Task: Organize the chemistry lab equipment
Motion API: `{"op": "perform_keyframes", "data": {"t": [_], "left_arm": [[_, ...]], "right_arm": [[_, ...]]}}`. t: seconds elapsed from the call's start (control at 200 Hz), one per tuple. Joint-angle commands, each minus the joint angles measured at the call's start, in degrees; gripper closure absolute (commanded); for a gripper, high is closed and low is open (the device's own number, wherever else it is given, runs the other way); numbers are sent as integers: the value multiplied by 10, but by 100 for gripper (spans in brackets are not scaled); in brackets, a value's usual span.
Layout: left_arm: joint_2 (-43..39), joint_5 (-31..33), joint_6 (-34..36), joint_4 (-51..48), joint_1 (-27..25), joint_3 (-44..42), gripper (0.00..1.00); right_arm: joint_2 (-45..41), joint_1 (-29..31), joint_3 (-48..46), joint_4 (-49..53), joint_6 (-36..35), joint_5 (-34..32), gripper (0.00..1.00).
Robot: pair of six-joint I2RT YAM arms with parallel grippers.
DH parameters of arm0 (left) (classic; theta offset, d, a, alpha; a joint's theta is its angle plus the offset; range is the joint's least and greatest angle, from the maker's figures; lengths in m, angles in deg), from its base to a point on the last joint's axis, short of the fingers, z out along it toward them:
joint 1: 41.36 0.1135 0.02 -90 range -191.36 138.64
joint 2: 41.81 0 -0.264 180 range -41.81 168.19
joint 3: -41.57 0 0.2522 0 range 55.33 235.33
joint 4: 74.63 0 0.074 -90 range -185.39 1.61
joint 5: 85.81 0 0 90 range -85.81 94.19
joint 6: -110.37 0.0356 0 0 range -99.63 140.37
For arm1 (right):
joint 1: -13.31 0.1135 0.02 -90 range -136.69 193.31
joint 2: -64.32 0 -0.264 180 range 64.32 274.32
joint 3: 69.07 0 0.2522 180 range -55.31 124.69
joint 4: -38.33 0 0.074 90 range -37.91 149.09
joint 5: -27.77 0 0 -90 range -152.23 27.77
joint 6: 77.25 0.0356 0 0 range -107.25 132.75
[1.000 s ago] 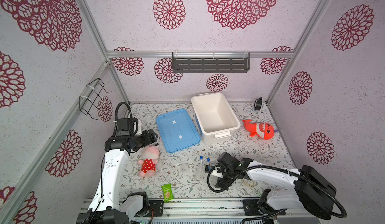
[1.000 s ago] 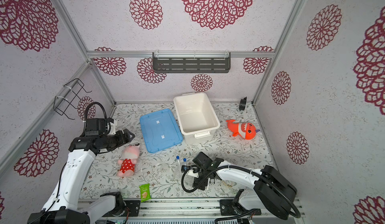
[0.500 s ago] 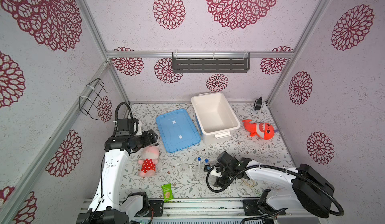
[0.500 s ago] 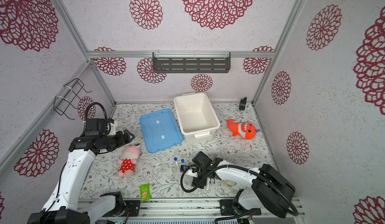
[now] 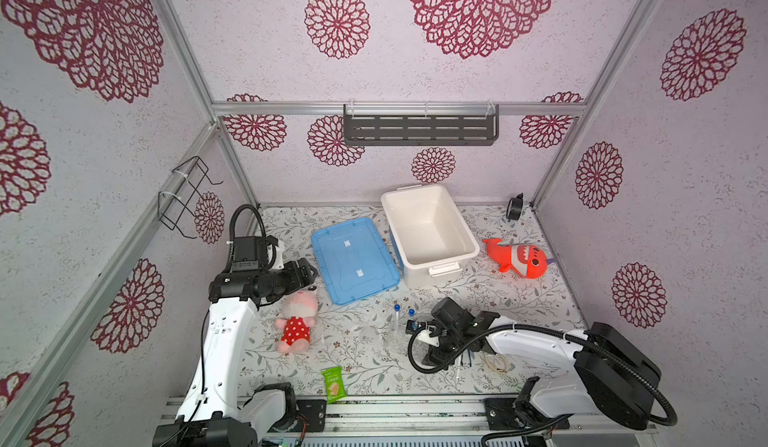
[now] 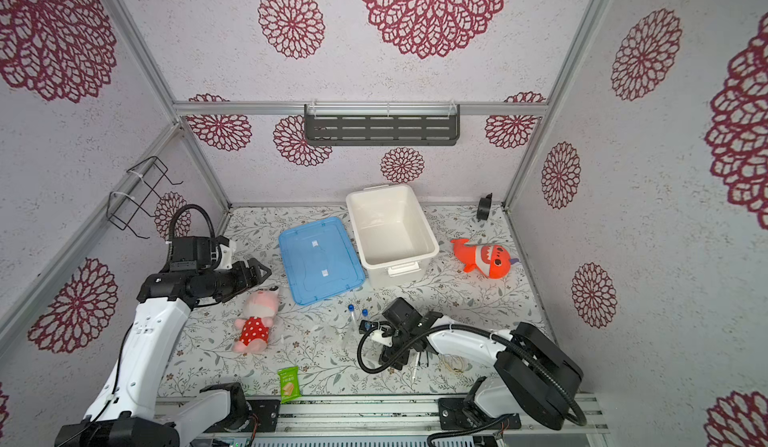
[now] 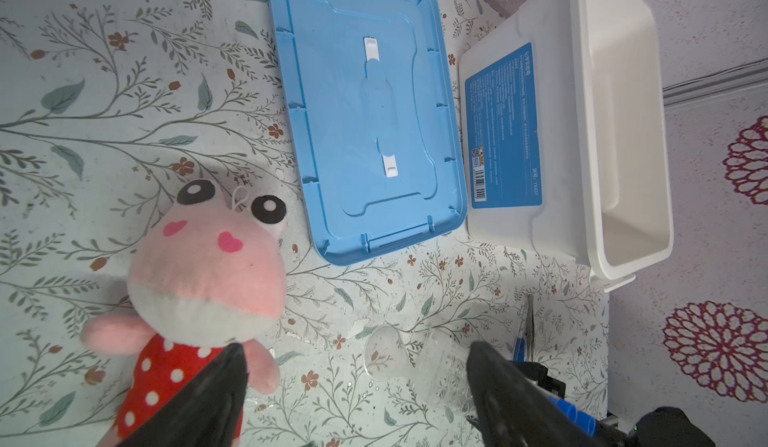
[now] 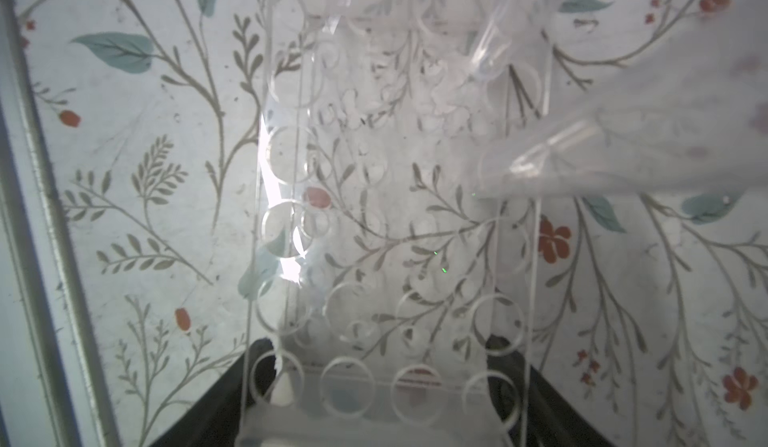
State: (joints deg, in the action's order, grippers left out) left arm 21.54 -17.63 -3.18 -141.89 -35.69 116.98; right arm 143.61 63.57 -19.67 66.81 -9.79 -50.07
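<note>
Counting across the floral table top [image 5: 365, 364]; two plush toys are noted, one pink plush [image 5: 296, 320], soft and rounded in a red dotted dress, and one orange plush [image 5: 519, 258], shark-shaped with a toothed mouth; they are set well apart. One white bin [image 5: 441, 264] is seen, rectangular, smooth plastic with a thick rim. One blue lid [image 5: 353, 260] is laid flat just beside it, glossy, with rounded corners. One green snack packet [image 5: 333, 384] is placed near the front edge.

Two clear tubes with blue caps [image 5: 397, 308] are counted at the front middle, just beside the right gripper [image 5: 415, 329]; their rounded ends are seen in the right wrist view over one clear rack [image 8: 386, 258], flat-sided and drilled with rows of round holes. The rack is flanked by the dark jaws, set wide; it is pinched between them.

One clear cone-shaped vessel [image 7: 382, 353] is seen between pink plush and rack. One metal tweezers [image 7: 530, 324] and one dark blue tweezers [image 7: 517, 347], thin and pointed, are laid side by side.

The left gripper [image 5: 307, 272] is held near the pink plush's head, jaws wide, nothing between.
</note>
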Motion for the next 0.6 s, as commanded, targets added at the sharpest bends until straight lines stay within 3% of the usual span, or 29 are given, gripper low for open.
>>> {"op": "perform_keyframes", "data": {"t": [0.0, 0.595], "left_arm": [[0, -6, 2, -4, 6, 13, 13], [-6, -1, 2, -15, 7, 19, 14]], "right_arm": [[14, -9, 33, -19, 21, -5, 26], [147, -27, 163, 23, 13, -11, 28]]}}
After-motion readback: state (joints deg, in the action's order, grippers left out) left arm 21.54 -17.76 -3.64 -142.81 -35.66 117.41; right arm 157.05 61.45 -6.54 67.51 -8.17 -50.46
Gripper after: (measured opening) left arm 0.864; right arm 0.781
